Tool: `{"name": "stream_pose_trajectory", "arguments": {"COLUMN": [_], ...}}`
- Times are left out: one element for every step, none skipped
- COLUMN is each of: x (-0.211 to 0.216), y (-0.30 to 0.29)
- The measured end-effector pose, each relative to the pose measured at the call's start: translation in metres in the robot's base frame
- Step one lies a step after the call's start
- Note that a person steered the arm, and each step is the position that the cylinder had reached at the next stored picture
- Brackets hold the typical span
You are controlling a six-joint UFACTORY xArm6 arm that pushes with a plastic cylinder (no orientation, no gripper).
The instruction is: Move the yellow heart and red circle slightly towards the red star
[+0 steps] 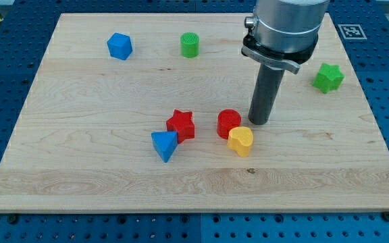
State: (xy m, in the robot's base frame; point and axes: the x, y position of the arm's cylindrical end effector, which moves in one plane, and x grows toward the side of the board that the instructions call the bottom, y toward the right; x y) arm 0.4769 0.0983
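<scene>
Starting nearest the view's bottom and taking the red star [181, 124] as the landmark, the blue triangle [165, 145] lay just below and left of it, touching or nearly so. The yellow heart [241, 141] sat to the star's right, a little lower, pressed against the red circle [229, 123], which stood level with the star with a small gap between them. My tip [259, 121] rested just right of the circle, close above the heart. No fingers exist on this rod, so none were apart or together. Farther up the worktop [80, 196], a blue cube [119, 46] and green cylinder [190, 45] lay well above the star, a green star [328, 77] far right. I judged the push underway; next called for a short leftward nudge.
</scene>
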Motion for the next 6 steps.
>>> {"name": "stream_pose_trajectory", "arguments": {"x": [-0.001, -0.001, -0.001, -0.001, -0.001, -0.001], "y": [-0.006, -0.014, -0.020, -0.026, -0.027, -0.027]}}
